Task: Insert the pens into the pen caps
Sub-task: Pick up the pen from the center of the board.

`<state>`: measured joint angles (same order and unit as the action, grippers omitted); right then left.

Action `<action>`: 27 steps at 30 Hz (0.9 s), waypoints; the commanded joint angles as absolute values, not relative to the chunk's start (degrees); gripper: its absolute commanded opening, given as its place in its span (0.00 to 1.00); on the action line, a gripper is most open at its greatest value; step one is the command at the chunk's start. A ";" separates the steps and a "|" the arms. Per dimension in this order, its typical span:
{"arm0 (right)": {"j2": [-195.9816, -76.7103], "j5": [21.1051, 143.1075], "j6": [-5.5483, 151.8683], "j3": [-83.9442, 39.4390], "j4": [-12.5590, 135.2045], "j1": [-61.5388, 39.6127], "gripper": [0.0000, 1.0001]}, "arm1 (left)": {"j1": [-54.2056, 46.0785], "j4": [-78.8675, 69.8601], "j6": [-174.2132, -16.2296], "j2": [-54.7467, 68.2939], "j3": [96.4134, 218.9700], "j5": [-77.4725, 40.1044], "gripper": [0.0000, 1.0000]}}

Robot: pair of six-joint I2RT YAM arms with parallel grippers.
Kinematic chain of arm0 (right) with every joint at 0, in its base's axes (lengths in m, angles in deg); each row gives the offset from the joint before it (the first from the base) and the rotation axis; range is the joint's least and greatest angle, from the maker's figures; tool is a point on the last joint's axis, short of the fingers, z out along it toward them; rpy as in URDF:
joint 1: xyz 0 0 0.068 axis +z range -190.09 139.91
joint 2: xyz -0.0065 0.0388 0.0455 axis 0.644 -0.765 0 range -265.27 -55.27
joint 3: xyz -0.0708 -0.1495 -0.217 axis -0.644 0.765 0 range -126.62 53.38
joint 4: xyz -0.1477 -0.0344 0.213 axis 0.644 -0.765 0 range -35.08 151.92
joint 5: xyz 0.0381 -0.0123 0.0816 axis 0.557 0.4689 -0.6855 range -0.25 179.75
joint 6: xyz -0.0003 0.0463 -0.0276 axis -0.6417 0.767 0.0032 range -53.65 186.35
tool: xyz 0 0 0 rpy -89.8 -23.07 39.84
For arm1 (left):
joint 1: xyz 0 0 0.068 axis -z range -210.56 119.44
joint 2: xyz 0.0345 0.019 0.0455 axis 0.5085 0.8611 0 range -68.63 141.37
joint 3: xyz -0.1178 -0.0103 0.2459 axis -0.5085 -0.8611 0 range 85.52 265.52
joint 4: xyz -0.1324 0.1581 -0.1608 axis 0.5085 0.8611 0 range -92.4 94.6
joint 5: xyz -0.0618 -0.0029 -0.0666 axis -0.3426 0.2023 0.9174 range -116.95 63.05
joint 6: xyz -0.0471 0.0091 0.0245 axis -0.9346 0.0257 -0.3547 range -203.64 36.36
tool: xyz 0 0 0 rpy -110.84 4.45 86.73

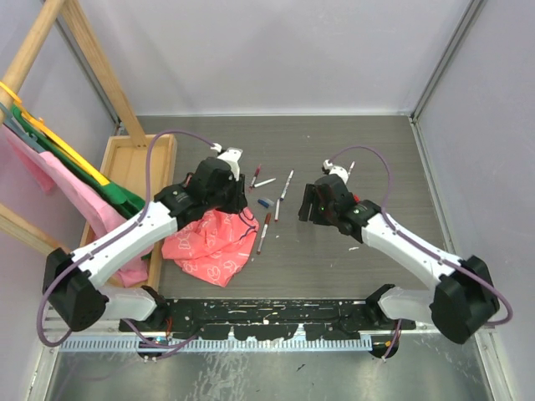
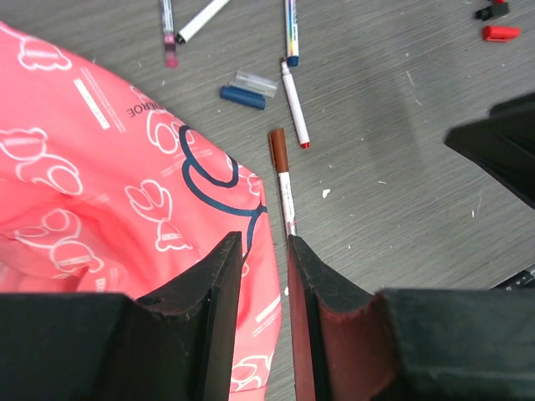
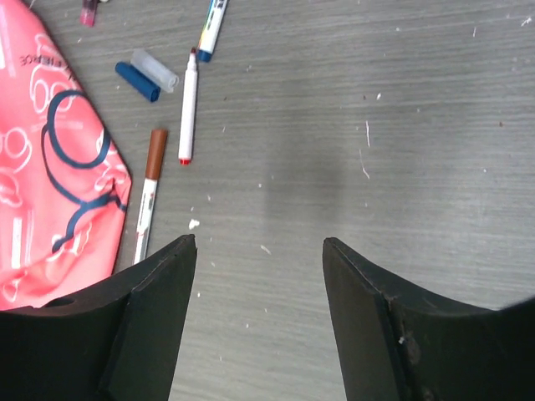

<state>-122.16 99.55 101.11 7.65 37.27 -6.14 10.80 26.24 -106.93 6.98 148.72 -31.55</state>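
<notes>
1. Left wrist view: the left gripper (image 2: 263, 244) has its black, wedge-shaped fingers set narrow, with a slim gap and cloth and a strip of bare table showing through it (nothing pinched). Just ahead of the tips lies a brown-capped pen (image 2: 282, 180), its white barrel just beside the edge of the pink cloth (image 2: 100, 167). The cloth's white cartoon outlines and capital lettering are too crumpled to read whole.
2. Farther off on the grey wood-grain table (image 2: 401, 184) lie a red-tipped pen (image 2: 294, 104) without a cap, a blue cap (image 2: 242, 97) just beside a clear cap (image 2: 256, 82), and a blue-ended pen (image 2: 290, 29) with a rainbow band of print. A red cap (image 2: 500, 32) sits well apart at the right.
3. Right wrist view: the right gripper (image 3: 259, 244) stands wide, its matte black fingers over bare, white-flecked table. The pens and caps lie up and to the left of it (barrel print too small to read).
4. Top view: the two grippers flank the pens scattered mid-table. The pink cloth lies crumpled near a shallow wooden tray (image 1: 134, 180).
</notes>
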 commanded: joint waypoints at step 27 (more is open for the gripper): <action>-170.57 111.45 97.60 -33.37 39.52 -7.78 0.56 | 9.32 28.04 -92.52 -7.39 145.46 -29.17 0.38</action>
<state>-170.18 109.47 97.92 -30.04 39.53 -6.79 9.53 29.19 -93.75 -6.77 145.16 -29.08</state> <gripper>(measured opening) 0.578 0.380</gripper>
